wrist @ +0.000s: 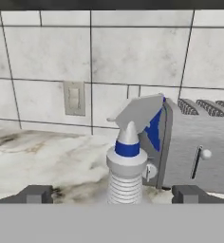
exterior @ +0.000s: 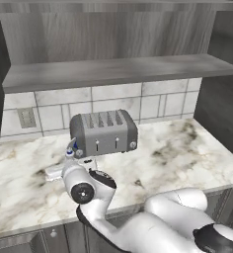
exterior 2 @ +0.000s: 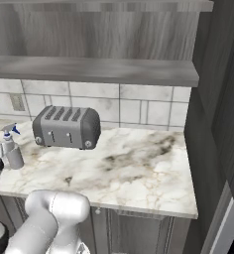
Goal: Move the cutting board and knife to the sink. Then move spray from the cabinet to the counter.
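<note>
1. White marble counter (exterior 2: 139,168) is seen across the middle of the right base view, with white tiles (exterior 2: 139,106) behind it.
2. At the left edge of that view, the spray (exterior 2: 11,149) is seen standing upright on the counter.
3. Just to its right, a grey toaster (exterior 2: 67,127) is seen.
4. Low in the hand view, the gripper (wrist: 111,194) is seen with its fingers spread wide, one on each side of the spray and not touching it.
</note>
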Controlling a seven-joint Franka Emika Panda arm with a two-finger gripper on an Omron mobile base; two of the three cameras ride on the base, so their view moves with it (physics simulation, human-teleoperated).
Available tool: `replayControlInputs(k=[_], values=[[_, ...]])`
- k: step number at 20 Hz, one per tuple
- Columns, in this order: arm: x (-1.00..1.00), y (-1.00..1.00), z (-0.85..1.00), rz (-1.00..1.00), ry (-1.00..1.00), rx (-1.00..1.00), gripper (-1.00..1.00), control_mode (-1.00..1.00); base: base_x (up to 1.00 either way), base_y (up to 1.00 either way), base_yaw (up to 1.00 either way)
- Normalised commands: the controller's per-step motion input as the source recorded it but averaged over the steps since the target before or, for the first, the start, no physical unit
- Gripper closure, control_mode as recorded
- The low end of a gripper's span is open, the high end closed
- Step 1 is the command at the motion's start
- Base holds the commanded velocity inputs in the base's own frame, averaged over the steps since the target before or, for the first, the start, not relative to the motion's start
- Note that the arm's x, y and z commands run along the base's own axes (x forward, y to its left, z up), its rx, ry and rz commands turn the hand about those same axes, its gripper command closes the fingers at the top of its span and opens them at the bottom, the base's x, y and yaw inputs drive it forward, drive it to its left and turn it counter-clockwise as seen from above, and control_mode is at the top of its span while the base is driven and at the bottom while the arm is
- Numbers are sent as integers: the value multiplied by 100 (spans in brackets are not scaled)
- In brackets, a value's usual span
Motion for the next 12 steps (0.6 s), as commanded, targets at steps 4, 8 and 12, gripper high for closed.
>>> replayControlInputs(k=[4, 8, 12], values=[[-100, -16, 59, 0, 0, 0, -100, -100, 0, 0, 0], [-94, -18, 87, 0, 3, 4, -100, -100, 0, 0, 0], [-69, -18, 100, -2, 19, 7, -100, -100, 0, 0, 0]])
